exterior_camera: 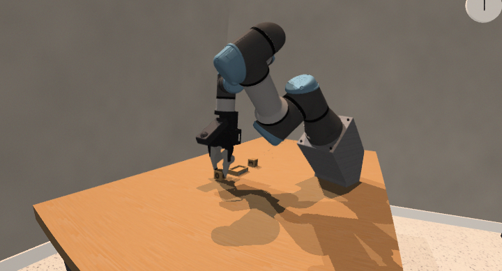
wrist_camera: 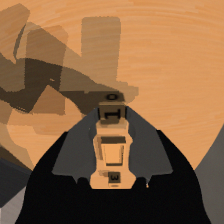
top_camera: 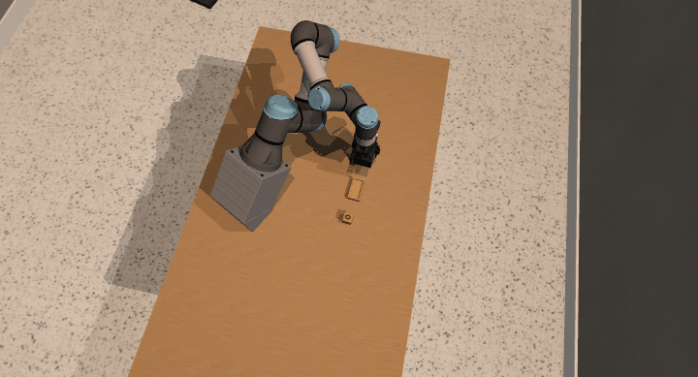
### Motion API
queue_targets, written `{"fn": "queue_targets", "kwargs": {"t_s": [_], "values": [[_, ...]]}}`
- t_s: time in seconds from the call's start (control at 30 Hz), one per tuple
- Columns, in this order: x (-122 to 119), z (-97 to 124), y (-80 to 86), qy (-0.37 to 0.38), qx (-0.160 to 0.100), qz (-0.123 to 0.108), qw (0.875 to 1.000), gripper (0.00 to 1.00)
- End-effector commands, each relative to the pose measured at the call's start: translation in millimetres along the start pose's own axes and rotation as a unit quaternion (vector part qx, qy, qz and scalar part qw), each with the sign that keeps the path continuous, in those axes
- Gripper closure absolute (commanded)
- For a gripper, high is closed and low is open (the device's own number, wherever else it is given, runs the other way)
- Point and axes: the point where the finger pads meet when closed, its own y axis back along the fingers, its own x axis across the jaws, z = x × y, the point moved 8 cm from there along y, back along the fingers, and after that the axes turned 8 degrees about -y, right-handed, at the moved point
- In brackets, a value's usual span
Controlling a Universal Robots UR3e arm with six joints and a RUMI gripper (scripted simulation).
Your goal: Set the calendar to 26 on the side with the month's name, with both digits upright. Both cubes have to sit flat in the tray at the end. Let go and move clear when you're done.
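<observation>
Cube with 0 and 1 (exterior_camera: 218, 175) (wrist_camera: 111, 113): being pinched by the gripper (top_camera: 364, 166) (exterior_camera: 219, 173) (wrist_camera: 112, 107), showing 1 upward, facing 0 away from the bare-floored tray (top_camera: 351, 188) (exterior_camera: 242, 172) (wrist_camera: 99, 152); lining up with its long axis and the other cube (top_camera: 347, 218) (exterior_camera: 252, 162) (wrist_camera: 114, 177).

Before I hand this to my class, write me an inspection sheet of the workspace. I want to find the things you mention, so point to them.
Surface: wooden tabletop (top_camera: 293, 300) (exterior_camera: 140, 226) (wrist_camera: 175, 60), crossed by arm shadows
Tray (top_camera: 349, 187) (exterior_camera: 233, 172) (wrist_camera: 112, 140): on the tabletop between the cubes, neither cube in it
Held cube (exterior_camera: 217, 175) (wrist_camera: 112, 113): 0 and 1 on visible faces
Free cube (top_camera: 347, 218) (exterior_camera: 253, 162) (wrist_camera: 114, 177): on the tabletop beyond the tray from the gripper
Clutter: nothing seen
Gripper (top_camera: 364, 165) (exterior_camera: 220, 173) (wrist_camera: 112, 107): shut on the held cube
Cables: nothing seen
Surroundings: speckled floor (top_camera: 489, 178) (exterior_camera: 414, 241), grey walls (exterior_camera: 105, 76)
</observation>
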Motion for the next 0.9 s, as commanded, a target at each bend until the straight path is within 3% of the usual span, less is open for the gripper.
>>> {"fn": "queue_targets", "kwargs": {"t_s": [0.0, 0.87], "values": [[0.5, 0.0, -0.5, 0.0, 0.0, 0.001, 1.0, 0.89], [0.4, 0.0, -3.2, 0.0, 0.0, 0.001, 1.0, 0.89]]}}
